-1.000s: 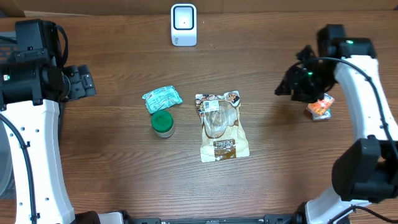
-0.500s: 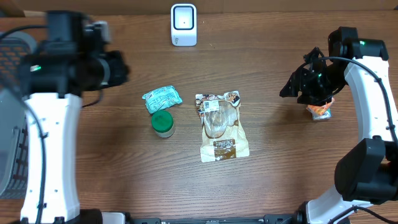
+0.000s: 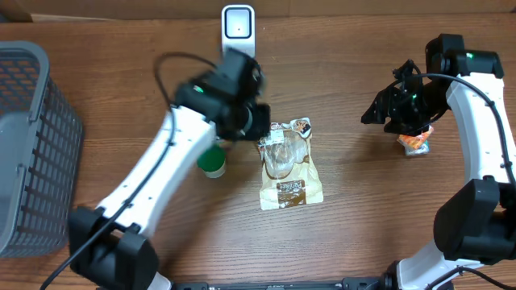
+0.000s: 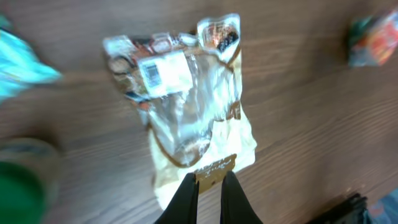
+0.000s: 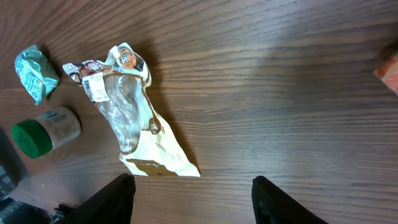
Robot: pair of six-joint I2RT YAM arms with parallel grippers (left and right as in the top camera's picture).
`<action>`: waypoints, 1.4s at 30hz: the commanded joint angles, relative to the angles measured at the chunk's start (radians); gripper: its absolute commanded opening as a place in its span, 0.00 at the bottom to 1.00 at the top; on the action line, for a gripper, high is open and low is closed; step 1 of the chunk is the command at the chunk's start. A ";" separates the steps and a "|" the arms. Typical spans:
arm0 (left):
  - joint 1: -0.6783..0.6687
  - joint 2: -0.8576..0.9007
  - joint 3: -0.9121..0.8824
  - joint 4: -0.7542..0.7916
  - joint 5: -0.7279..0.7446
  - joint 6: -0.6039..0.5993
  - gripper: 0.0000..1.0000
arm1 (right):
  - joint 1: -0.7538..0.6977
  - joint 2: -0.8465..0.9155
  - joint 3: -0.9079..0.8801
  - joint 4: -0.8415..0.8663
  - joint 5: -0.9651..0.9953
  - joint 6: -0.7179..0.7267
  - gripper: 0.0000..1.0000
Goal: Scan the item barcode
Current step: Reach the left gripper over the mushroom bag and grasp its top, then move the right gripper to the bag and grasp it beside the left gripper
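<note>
Right, the left gripper (image 4: 209,179) has its jaws pressed together with nothing between them, poised over the near edge of the clear-windowed snack pouch (image 4: 193,118). The pouch stretches ahead of those jaws, its barcode label (image 4: 165,71) face up at the far end. Left of them sits a green-lidded jar (image 4: 22,183), blurred. Across the table the right gripper (image 5: 191,179) stands wide apart and empty, an orange packet (image 3: 415,141) just beside it. The white scanner (image 3: 239,32) stands beyond the left gripper.
</note>
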 commanded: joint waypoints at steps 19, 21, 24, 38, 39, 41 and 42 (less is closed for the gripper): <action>-0.077 0.093 -0.360 0.404 -0.077 -0.228 0.04 | 0.033 -0.040 -0.002 0.019 -0.029 -0.009 0.61; -0.077 0.128 -0.360 0.414 -0.077 -0.245 0.04 | 0.033 -0.040 -0.002 0.021 -0.030 -0.009 0.61; -0.077 0.175 -0.360 0.437 -0.076 -0.269 0.04 | 0.033 -0.040 -0.002 0.021 -0.030 -0.009 0.61; -0.076 0.204 -0.360 0.465 -0.062 -0.272 0.04 | 0.036 -0.037 -0.165 0.131 -0.103 -0.010 0.69; -0.076 0.204 -0.360 0.466 -0.052 -0.272 0.04 | 0.039 -0.037 -0.194 0.156 -0.122 -0.010 0.69; -0.076 0.204 -0.360 0.466 -0.029 -0.272 0.04 | 0.049 -0.037 -0.256 0.215 -0.163 -0.010 0.69; -0.076 0.204 -0.360 0.466 -0.027 -0.272 0.04 | 0.056 -0.037 -0.285 0.245 -0.182 -0.010 0.69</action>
